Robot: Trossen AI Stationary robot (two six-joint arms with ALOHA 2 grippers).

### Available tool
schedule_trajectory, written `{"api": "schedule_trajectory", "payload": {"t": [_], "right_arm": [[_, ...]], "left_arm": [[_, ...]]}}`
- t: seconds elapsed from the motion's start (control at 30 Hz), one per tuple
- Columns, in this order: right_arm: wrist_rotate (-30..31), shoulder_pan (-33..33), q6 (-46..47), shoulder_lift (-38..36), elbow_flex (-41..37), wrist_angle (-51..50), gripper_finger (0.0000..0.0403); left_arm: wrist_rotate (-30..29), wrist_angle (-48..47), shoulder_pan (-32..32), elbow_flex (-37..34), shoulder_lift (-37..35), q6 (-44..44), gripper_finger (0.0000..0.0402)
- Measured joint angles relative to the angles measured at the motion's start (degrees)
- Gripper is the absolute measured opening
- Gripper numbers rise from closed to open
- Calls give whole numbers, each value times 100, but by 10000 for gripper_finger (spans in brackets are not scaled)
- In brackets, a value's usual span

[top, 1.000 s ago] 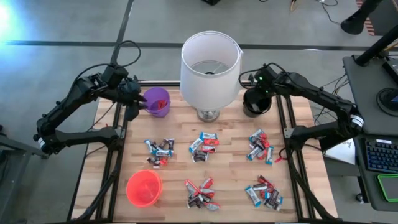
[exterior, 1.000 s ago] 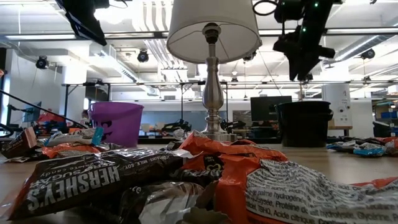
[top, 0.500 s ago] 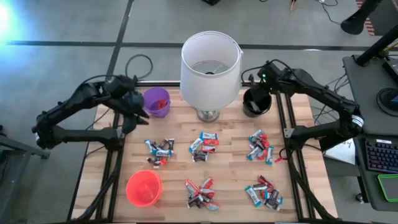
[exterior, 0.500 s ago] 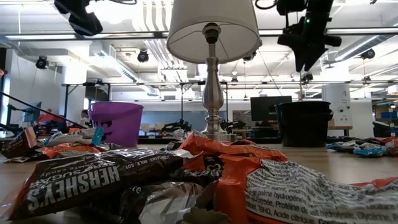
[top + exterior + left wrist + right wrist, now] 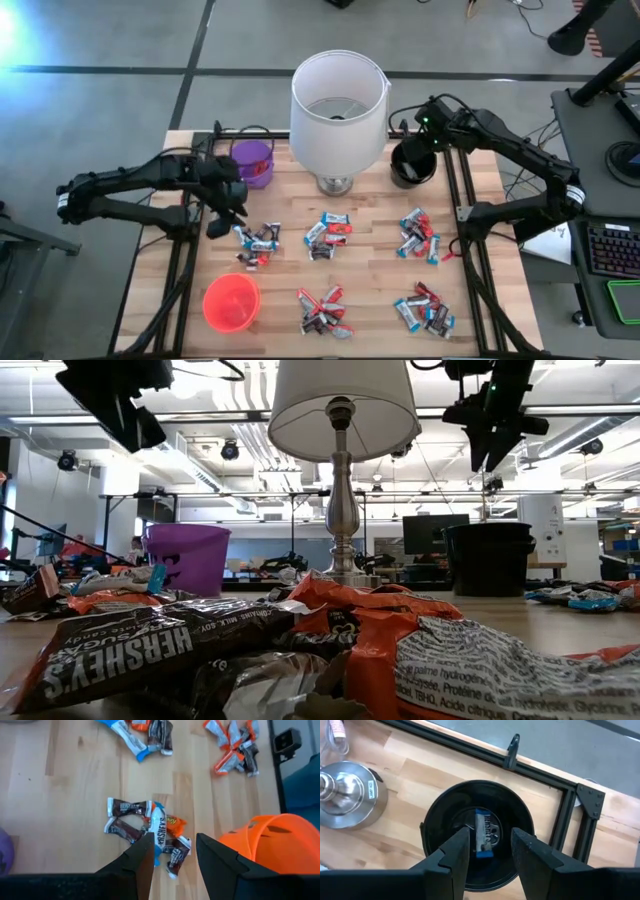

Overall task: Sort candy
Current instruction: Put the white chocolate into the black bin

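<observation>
Left gripper (image 5: 172, 855) hovers, jaws parted and empty, over the shiny-wrapped candy pile (image 5: 150, 827) (single out one bar).

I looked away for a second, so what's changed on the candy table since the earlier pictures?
The left claw swung from the purple cup toward the table's front and now hangs open over the nearest candy pile, holding nothing. The right claw hovers open over the black cup, a blue-and-white candy inside. Lamp, red cup and piles stayed put.
</observation>
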Motion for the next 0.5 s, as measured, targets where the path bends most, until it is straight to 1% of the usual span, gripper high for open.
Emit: {"api": "schedule_trajectory", "payload": {"t": [0.2, 0.37, 0.5], "right_arm": [[-88, 0, 81, 0, 0, 0, 137], [-131, 0, 82, 0, 0, 0, 137], [-131, 0, 79, 0, 0, -1, 137]], "left_arm": [[-62, 178, -226, -12, 362, -73, 127], [-71, 521, -423, -202, 685, -96, 127], [-128, 595, -562, -264, 953, -120, 127]]}}
